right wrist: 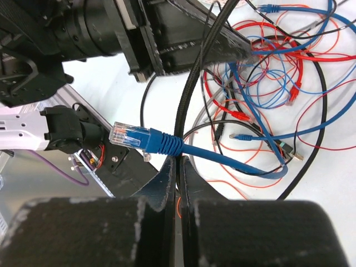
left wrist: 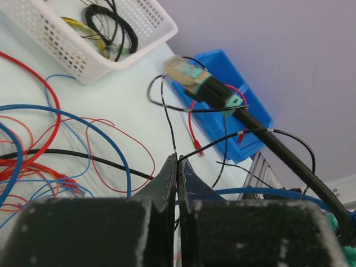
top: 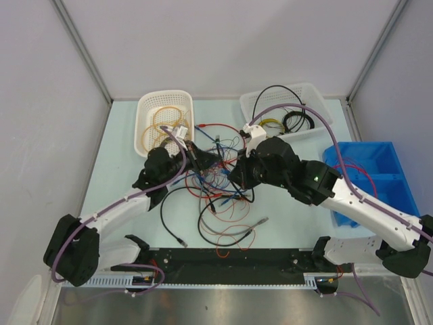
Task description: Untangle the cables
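Nearest, loose loops of the cables [top: 223, 230] spill over the pale desk [top: 291, 223] toward its near edge. Just beyond, over the red and blue knot, the left gripper [left wrist: 177, 164] is pressed together on a thin black wire [left wrist: 168, 125]; the right gripper [right wrist: 178, 164] pinches a braided black cable [right wrist: 186, 105] beside a blue plug lead [right wrist: 222, 157]. Farthest stand two white baskets [top: 166, 95] and a blue bin [top: 396, 162].

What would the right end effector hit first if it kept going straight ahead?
The blue cable, which crosses just past the tips of the right end effector. A black cable runs on from there, though depth is unclear.
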